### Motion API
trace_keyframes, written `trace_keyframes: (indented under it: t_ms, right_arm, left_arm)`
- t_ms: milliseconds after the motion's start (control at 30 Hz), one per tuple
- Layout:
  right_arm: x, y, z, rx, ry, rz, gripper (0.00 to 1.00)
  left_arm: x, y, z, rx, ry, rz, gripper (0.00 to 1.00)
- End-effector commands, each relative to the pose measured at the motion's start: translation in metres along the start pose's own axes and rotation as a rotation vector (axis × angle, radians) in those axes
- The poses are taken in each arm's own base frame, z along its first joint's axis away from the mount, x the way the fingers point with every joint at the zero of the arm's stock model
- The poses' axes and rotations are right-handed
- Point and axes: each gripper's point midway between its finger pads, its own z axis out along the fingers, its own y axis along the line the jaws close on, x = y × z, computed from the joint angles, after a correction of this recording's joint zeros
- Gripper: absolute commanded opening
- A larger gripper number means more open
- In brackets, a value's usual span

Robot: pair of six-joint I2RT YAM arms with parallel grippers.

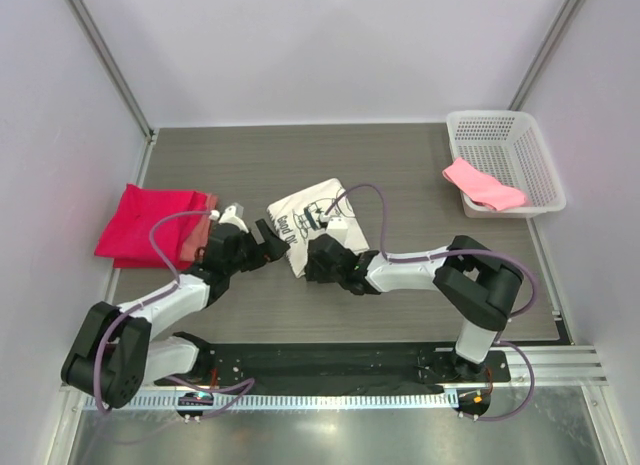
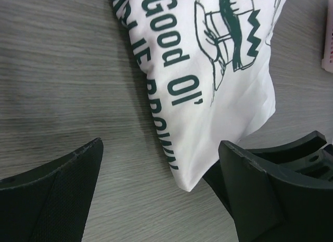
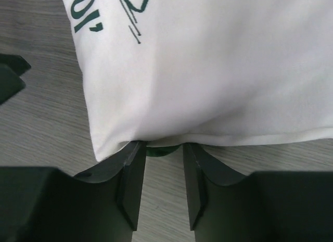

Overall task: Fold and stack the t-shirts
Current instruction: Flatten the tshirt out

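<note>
A folded cream-white t-shirt [image 1: 315, 217] with dark green print lies mid-table; it also shows in the left wrist view [image 2: 218, 70] and the right wrist view [image 3: 208, 70]. My left gripper [image 1: 268, 243] is open and empty, its jaws wide apart on either side of the shirt's near left corner [image 2: 161, 148]. My right gripper [image 1: 313, 249] is at the shirt's near edge, with a narrow gap between its jaws [image 3: 164, 145]. Its fingertips [image 3: 136, 148] are tucked under the cloth edge. Folded red-pink shirts [image 1: 150, 225] lie at the left. A light pink shirt [image 1: 483, 183] hangs over the basket rim.
A white mesh basket [image 1: 520, 135] stands at the back right corner. A frame post and side walls bound the table on the left and right. The two grippers are close together at the shirt's near left corner.
</note>
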Motion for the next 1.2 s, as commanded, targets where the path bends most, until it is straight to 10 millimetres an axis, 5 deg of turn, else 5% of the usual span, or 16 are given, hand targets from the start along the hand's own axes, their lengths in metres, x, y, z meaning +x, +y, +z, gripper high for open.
trace_keyframes:
  t_ms: [0,167,233,667,867,1000,1167]
  right_arm:
    - [-0.011,-0.001,0.011,0.048,-0.066,0.024,0.38]
    - [-0.014,-0.007,0.011,0.074,-0.091,0.016,0.07]
    - [-0.014,-0.007,0.009,0.068,-0.092,0.015,0.04]
    - [-0.016,0.013,-0.006,-0.043,-0.128,0.030,0.01]
    - [-0.019,0.005,-0.016,-0.036,-0.155,0.050,0.01]
    - [-0.019,-0.001,-0.024,-0.030,-0.164,0.059,0.01]
    - [-0.015,-0.019,-0.030,0.026,-0.164,0.062,0.01]
  left_arm:
    - [-0.007,-0.016,0.005,0.055,-0.005,-0.038,0.92]
    - [0.007,-0.021,0.016,0.079,0.068,-0.043,0.81]
    - [0.010,-0.026,0.018,0.104,0.086,-0.043,0.75]
    - [0.029,-0.052,0.028,0.195,0.164,-0.003,0.53]
    - [0.037,-0.051,0.035,0.189,0.211,0.001,0.31]
    - [0.038,-0.055,0.036,0.207,0.226,0.012,0.02]
    - [0.032,-0.060,0.031,0.219,0.214,0.038,0.00]
